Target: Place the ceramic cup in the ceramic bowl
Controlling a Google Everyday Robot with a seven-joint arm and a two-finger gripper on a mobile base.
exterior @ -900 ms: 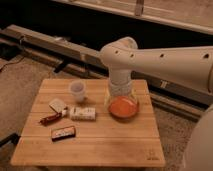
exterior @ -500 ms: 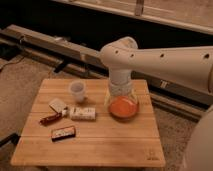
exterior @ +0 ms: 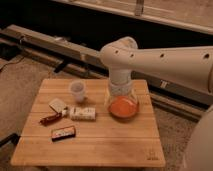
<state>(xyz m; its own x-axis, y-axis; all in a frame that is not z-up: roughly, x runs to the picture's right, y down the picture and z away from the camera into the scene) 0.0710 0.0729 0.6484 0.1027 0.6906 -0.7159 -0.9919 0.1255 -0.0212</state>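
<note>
The small white ceramic cup (exterior: 77,90) stands upright on the wooden table (exterior: 100,145), towards its far left. The orange-red ceramic bowl (exterior: 122,107) sits to the cup's right, about midway between the table's near and far edges. My white arm reaches in from the right and bends down over the bowl. My gripper (exterior: 121,94) hangs right above the bowl's far side, a cup's width or more to the right of the cup. The cup stands apart from the gripper and outside the bowl.
In front of the cup lie a small white packet (exterior: 57,105), a white rectangular box (exterior: 82,113), a red item (exterior: 50,119) and a dark bar (exterior: 63,132). A metal rail and cables (exterior: 60,47) run behind the table.
</note>
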